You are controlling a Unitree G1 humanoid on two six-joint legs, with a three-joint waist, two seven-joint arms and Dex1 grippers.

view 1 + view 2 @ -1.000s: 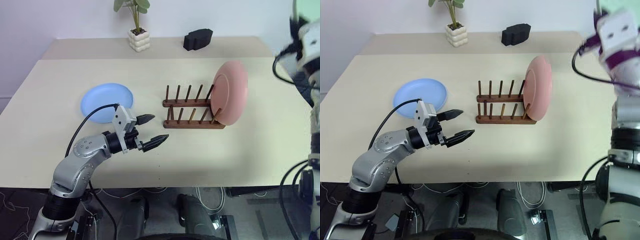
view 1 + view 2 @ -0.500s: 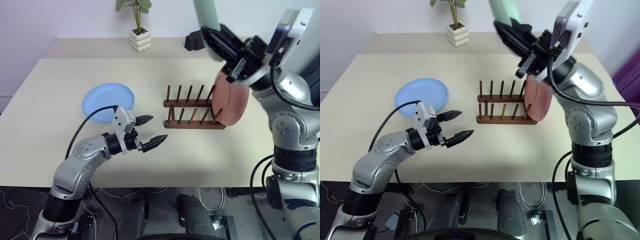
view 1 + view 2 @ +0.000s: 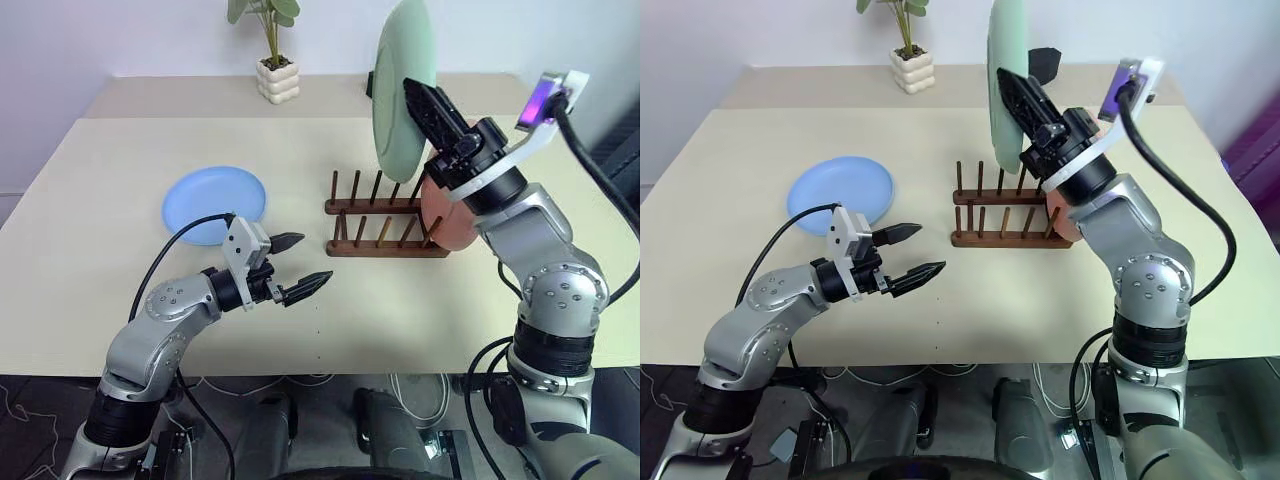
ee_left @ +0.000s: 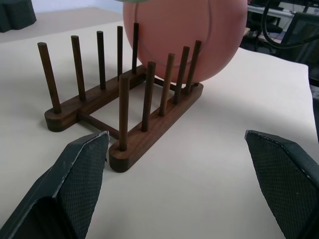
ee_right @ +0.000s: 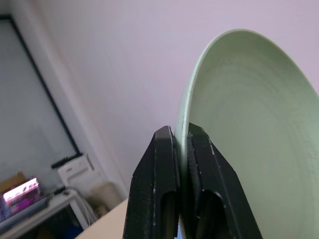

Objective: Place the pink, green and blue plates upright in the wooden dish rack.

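We read no writing anywhere; a white potted plant (image 3: 277,75) and a black block (image 3: 1044,62) stand at the table's far edge. The right gripper (image 3: 418,92), swung in from the right since a second ago, pinches the pale mint-green plastic plate (image 3: 402,88) upright above the dark wooden peg rack (image 3: 385,218) — the salmon-pink plate (image 4: 189,35) stands in its right-end slot. The left gripper (image 3: 300,265) hovers wide open and empty near the rack's left end, the light-blue plate (image 3: 213,204) flat on the table to its left.

- My head views are bright and evenly lit, with soft light from above.
- The table (image 3: 90,200) shows no glare, and shadows under the rack (image 3: 385,243) are faint and short.
- In my wrist view the green plate (image 5: 249,149) is sharp, the room behind it soft.
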